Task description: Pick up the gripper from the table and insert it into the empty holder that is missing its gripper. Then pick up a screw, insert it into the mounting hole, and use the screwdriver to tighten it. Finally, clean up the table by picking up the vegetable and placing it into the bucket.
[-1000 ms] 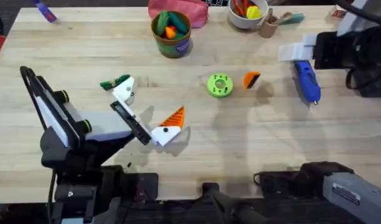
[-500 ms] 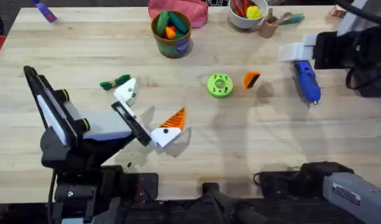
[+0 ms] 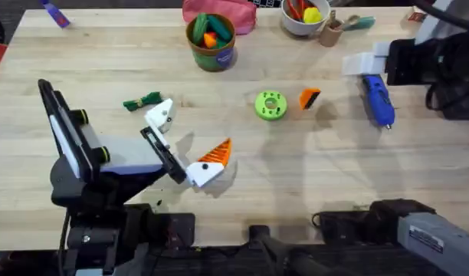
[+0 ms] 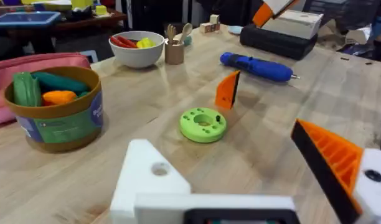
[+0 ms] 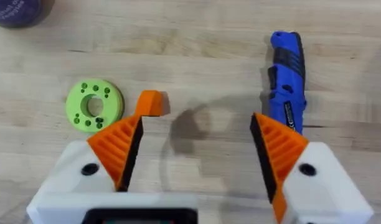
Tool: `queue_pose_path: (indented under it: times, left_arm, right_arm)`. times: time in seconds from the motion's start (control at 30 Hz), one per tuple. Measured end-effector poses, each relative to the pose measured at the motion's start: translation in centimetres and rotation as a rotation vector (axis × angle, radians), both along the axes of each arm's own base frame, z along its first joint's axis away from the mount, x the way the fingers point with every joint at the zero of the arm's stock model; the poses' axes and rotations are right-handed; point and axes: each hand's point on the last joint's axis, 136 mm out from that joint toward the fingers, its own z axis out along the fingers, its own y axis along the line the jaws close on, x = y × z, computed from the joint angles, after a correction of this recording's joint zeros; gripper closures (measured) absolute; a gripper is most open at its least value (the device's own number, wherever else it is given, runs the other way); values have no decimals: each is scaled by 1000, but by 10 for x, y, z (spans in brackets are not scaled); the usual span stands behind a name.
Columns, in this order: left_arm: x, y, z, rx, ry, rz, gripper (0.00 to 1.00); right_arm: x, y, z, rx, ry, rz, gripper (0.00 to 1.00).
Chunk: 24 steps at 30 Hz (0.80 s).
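Observation:
The small orange gripper (image 3: 309,98) (image 4: 228,89) (image 5: 150,103) stands on the table right of a green disc (image 3: 270,106). My left gripper (image 3: 192,132) is open and holds nothing. One of its fingers is the bare white holder (image 3: 159,115) (image 4: 150,177); the other carries an orange ribbed pad (image 3: 215,152). The dark green vegetable (image 3: 142,101) lies just left of the holder. At the right lies the blue screwdriver (image 3: 378,100) (image 5: 287,71). The bucket (image 3: 212,47) (image 4: 56,121) stands at the back with toy vegetables in it. My right gripper (image 5: 195,124) hangs open above the table, the orange gripper and the screwdriver ahead of it.
Behind the bucket lies a pink pouch (image 3: 219,11). A white bowl (image 3: 302,17) and a small wooden cup (image 3: 331,32) stand at the back right. A black device with a white part (image 3: 365,63) sits at the far right. A blue-purple marker (image 3: 57,15) lies back left.
My left arm has shifted a little to the right, carrying the holder and the orange-padded finger with it. Everything on the table stays where it was.

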Motion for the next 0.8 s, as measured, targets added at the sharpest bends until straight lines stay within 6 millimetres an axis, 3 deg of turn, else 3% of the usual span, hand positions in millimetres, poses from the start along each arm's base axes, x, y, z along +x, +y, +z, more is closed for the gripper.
queue_pose_path:
  times: [0.8]
  left_arm:
    - [-2, -1, 0, -2, 2, -11, 13]
  right_arm:
    - [0, 0, 0, 0, 0, 0, 7]
